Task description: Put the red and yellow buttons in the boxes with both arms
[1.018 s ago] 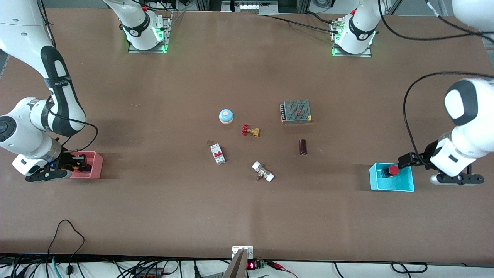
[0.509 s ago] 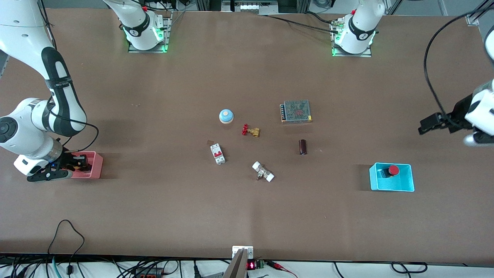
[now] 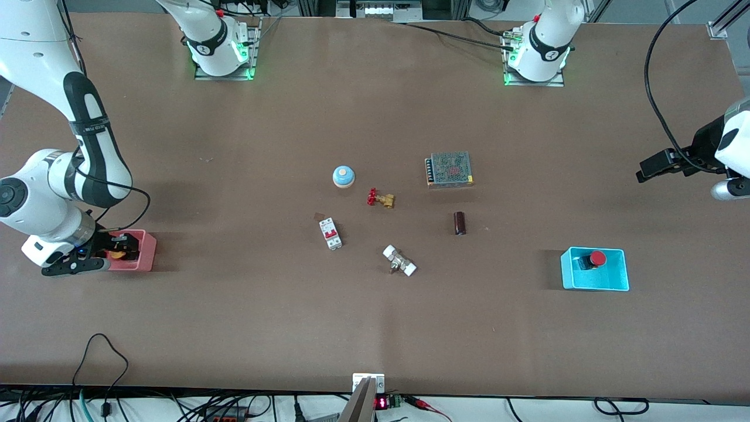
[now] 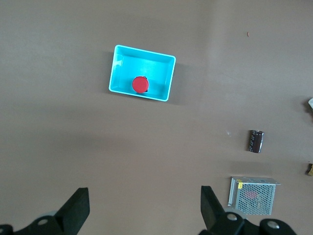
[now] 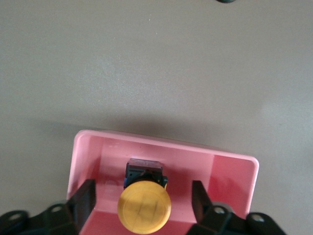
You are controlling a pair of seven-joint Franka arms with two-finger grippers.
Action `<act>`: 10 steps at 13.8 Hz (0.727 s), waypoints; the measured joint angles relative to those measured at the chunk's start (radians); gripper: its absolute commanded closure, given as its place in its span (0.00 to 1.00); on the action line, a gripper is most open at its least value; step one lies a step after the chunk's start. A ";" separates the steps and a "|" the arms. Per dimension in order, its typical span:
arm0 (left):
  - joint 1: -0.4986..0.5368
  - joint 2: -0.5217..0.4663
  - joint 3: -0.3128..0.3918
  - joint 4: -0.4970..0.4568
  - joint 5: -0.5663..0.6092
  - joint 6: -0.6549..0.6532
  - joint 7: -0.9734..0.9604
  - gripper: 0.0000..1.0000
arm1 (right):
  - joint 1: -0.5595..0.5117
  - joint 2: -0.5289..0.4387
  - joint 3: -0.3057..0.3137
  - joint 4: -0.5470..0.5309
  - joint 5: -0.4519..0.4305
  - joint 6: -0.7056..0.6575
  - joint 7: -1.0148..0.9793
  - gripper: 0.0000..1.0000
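The red button [image 3: 597, 258] sits in the cyan box [image 3: 595, 287] at the left arm's end of the table; both show in the left wrist view, the button [image 4: 140, 84] inside the box [image 4: 166, 78]. My left gripper [image 3: 647, 170] is open and empty [image 4: 145, 213], up in the air over bare table beside that box. The yellow button [image 5: 145, 208] rests in the pink box [image 5: 166, 144] at the right arm's end [image 3: 146, 249]. My right gripper [image 5: 143, 192] is open, its fingers either side of the yellow button [image 3: 119, 254], not touching it.
In the middle of the table lie a blue-domed button [image 3: 343, 176], a brass valve with a red handwheel [image 3: 381, 198], a grey mesh-topped unit [image 3: 449, 169], a dark cylinder [image 3: 460, 223], a white breaker [image 3: 330, 233] and a white fitting [image 3: 399, 261].
My left gripper has lifted away from the cyan box and moved toward the robots' side, leaving the red button inside. My right gripper stays at the pink box; the yellow button now shows between its fingers.
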 measured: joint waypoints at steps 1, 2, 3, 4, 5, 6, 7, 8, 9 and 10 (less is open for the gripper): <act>0.000 0.000 0.000 0.000 0.000 0.001 0.005 0.00 | 0.000 0.000 0.000 0.002 0.000 0.002 0.000 0.00; 0.001 0.000 0.001 0.000 0.000 0.007 0.012 0.00 | 0.001 -0.002 0.000 0.006 0.000 0.002 0.000 0.00; 0.002 0.000 0.002 0.000 0.000 0.017 0.019 0.00 | 0.002 -0.008 0.000 0.012 0.000 -0.002 0.000 0.00; 0.004 0.000 0.004 0.000 0.000 0.023 0.024 0.00 | 0.003 -0.025 0.000 0.019 0.000 -0.026 0.000 0.00; 0.005 0.001 0.006 0.000 0.000 0.028 0.029 0.00 | 0.004 -0.052 0.000 0.025 0.000 -0.074 0.000 0.00; 0.005 0.002 0.006 0.001 0.000 0.035 0.032 0.00 | 0.006 -0.086 0.001 0.029 0.000 -0.127 0.000 0.00; 0.005 0.003 0.006 0.006 0.000 0.038 0.033 0.00 | 0.008 -0.123 0.001 0.031 0.000 -0.180 0.000 0.00; 0.005 0.003 0.006 0.013 0.000 0.038 0.033 0.00 | 0.012 -0.164 0.002 0.031 0.000 -0.237 0.000 0.00; 0.005 0.003 0.005 0.021 0.000 0.036 0.033 0.00 | 0.020 -0.204 0.005 0.032 0.000 -0.292 0.000 0.00; 0.005 0.003 0.004 0.028 0.000 0.027 0.033 0.00 | 0.035 -0.247 0.007 0.033 0.001 -0.351 0.000 0.00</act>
